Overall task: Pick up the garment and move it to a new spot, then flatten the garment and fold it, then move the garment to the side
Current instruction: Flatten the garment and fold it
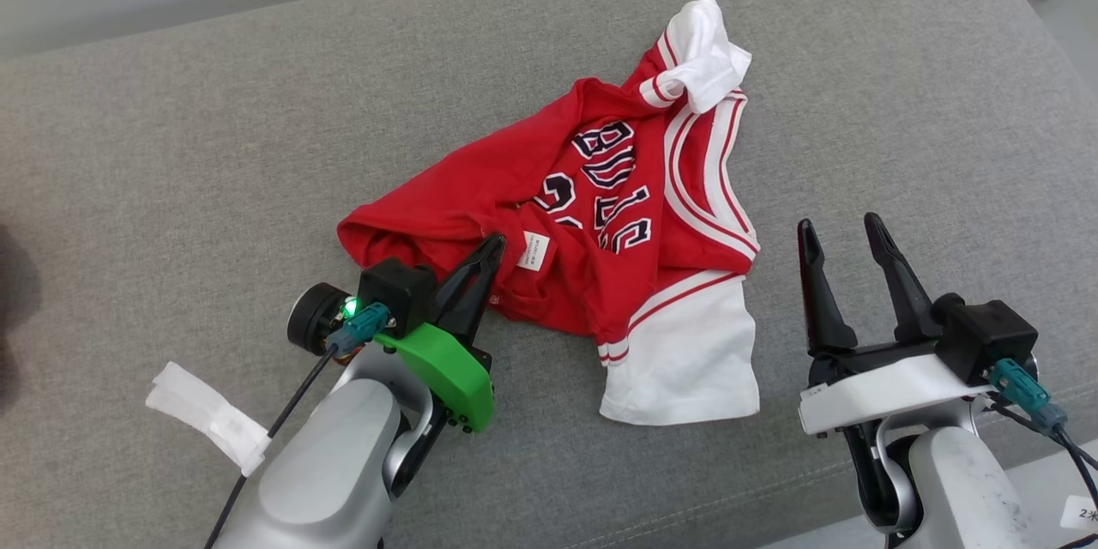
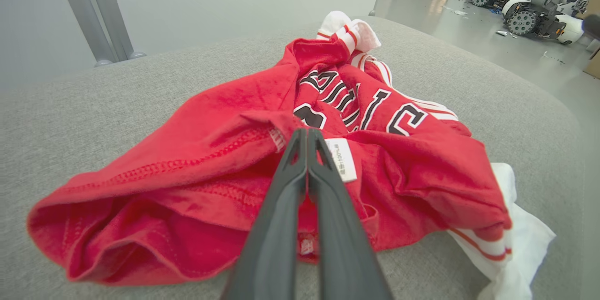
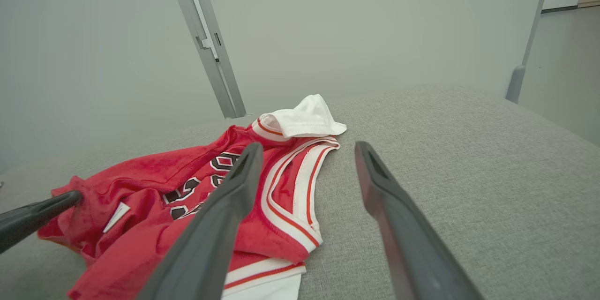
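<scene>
The job is only just starting. The shirt [image 1: 600, 214] lies crumpled in the middle of the grey cushion [image 1: 214, 146]. The left claw [image 1: 493, 242] is pinched together on its near red edge. The right claw [image 1: 839, 225] is apart, just right of the shirt. Lifting, flattening, folding and moving aside are all left to do.

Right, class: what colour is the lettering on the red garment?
Dark, nearly black, outlined white; lettering on the garment shows best in the left wrist view.
</scene>
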